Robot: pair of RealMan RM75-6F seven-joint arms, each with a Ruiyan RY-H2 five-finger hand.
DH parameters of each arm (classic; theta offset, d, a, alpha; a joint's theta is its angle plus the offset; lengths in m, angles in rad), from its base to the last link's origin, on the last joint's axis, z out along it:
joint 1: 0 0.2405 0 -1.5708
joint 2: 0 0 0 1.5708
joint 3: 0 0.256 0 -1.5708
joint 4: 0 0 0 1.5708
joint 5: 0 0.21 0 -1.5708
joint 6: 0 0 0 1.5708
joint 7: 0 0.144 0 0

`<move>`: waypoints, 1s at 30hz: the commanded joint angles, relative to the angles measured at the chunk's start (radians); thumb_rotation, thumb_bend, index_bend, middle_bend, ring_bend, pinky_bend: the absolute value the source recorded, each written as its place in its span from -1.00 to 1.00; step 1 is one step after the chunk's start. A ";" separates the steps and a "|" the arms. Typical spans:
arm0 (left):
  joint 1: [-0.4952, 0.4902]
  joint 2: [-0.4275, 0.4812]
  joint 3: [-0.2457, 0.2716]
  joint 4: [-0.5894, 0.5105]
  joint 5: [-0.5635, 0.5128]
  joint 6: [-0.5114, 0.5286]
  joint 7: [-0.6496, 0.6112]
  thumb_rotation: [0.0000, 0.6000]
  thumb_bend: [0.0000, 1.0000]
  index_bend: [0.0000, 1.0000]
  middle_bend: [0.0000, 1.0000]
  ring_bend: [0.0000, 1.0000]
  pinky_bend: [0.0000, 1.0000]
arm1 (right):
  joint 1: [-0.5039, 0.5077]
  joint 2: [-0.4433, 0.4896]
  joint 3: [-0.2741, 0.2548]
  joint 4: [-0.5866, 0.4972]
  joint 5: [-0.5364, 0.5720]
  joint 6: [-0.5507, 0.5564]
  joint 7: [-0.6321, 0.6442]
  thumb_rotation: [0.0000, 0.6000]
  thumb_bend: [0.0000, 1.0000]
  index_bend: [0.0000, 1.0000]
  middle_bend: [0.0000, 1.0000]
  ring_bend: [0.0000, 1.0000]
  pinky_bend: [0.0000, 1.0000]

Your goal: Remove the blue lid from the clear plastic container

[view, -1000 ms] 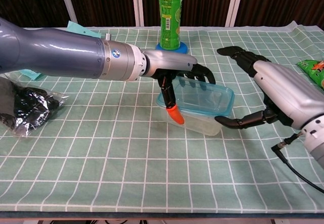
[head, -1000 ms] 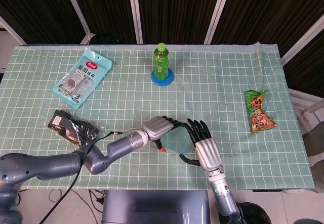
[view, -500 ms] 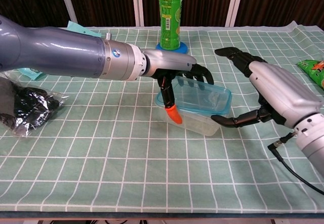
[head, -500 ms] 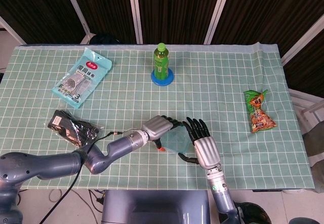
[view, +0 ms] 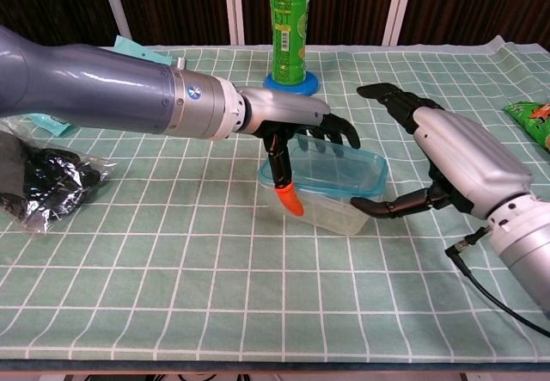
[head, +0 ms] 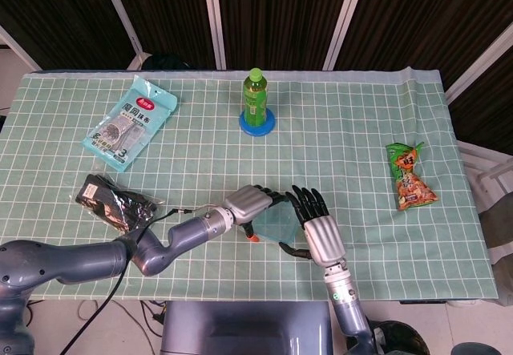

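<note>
**Lid still on, both hands at the container**

Green checked tablecloth covers the table, dark curtain panels behind it.

Clear plastic container sits near the front edge, centre, between the two hands. Blue lid is still seated on top, looks slightly tilted in chest view.

Left hand reaches in from the left over the container. Fingers curl down over the lid's far rim, thumb with orange tip runs down the container's near-left corner. So it grips the lidded container at its left end.

Right hand is on the container's right side, spread wide. Upper fingers stick out above and beyond the lid, not touching it. Thumb points at the container's right end wall, at or just touching it; can't tell which. Holding nothing.

Head view: both hands flank the container, mostly hiding it.

Elsewhere on the cloth:
- green bottle upright on a blue coaster, far centre
- light blue packet far left
- black bag near left
- green snack bag right, well apart from the hands
</note>
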 commanded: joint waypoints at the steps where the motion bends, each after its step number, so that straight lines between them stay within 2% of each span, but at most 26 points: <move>1: -0.001 0.001 0.000 -0.001 -0.001 0.001 0.000 1.00 -0.98 -0.75 -0.69 -0.67 -0.36 | 0.003 -0.002 0.002 0.002 0.002 -0.002 -0.003 1.00 -0.35 -1.00 -1.00 -1.00 -1.00; 8: -0.005 0.008 0.006 -0.001 0.001 0.001 0.005 1.00 -0.98 -0.76 -0.69 -0.67 -0.37 | 0.010 -0.004 0.012 0.005 0.006 -0.002 -0.008 1.00 -0.25 -0.96 -1.00 -1.00 -1.00; 10: -0.005 0.009 0.007 -0.001 0.000 0.002 0.006 1.00 -0.98 -0.77 -0.69 -0.67 -0.39 | 0.011 -0.003 0.012 0.002 0.005 -0.002 -0.007 1.00 -0.22 -0.82 -1.00 -1.00 -1.00; 15: -0.003 0.008 0.007 0.004 -0.002 0.016 0.010 1.00 -1.00 -0.84 -0.74 -0.73 -0.44 | 0.013 0.001 0.008 -0.002 -0.001 0.001 -0.007 1.00 -0.06 -0.32 -1.00 -1.00 -1.00; 20: 0.003 0.005 0.006 0.011 -0.016 0.046 0.027 1.00 -1.00 -0.92 -0.83 -0.83 -0.56 | 0.005 0.005 0.003 -0.006 0.008 0.003 0.007 1.00 0.02 -0.06 -1.00 -1.00 -1.00; 24: 0.008 0.005 0.006 0.008 -0.032 0.069 0.043 1.00 -1.00 -0.96 -0.86 -0.84 -0.59 | -0.001 0.002 0.003 -0.013 0.020 0.003 0.014 1.00 0.10 0.10 -1.00 -1.00 -1.00; 30: 0.012 0.012 0.010 -0.003 -0.052 0.084 0.063 1.00 -1.00 -0.96 -0.87 -0.85 -0.63 | -0.002 0.000 0.005 -0.015 0.025 0.004 0.012 1.00 0.10 0.22 -1.00 -1.00 -1.00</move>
